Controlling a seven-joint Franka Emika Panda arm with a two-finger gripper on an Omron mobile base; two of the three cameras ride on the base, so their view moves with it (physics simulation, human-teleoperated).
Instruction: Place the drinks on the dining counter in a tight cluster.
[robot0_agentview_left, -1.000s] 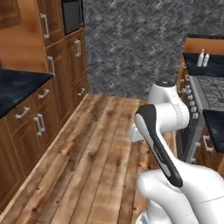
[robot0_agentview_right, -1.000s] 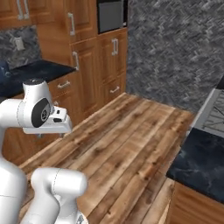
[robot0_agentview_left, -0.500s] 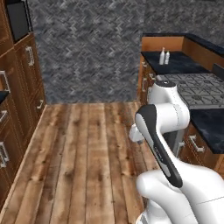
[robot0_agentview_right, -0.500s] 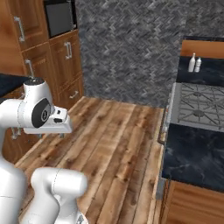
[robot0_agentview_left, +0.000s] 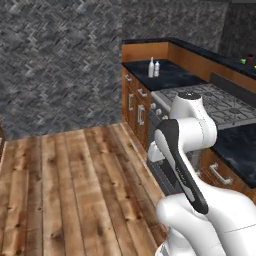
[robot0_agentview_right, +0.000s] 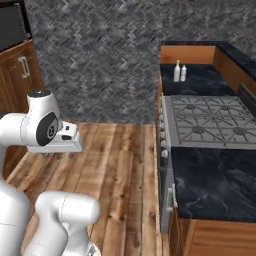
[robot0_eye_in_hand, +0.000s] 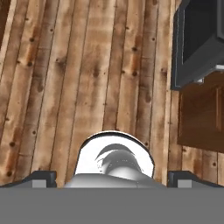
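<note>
The gripper (robot0_eye_in_hand: 112, 178) is wide open and holds nothing. It points down at the wood floor (robot0_eye_in_hand: 87, 78), with the dark oven door (robot0_eye_in_hand: 199, 41) off to the right.

The whole room has swung round since a moment ago, so the robot's base is turning. The cupboards on the left slid away, and the stove (robot0_agentview_right: 210, 122) is now near on the right.

Two small bottles (robot0_agentview_right: 179, 72) stand close together on the black counter (robot0_agentview_right: 200, 82) past the stove, far off. I cannot tell if they are the drinks. No drink has been picked up yet, so I think the robot is going to find them.
</note>
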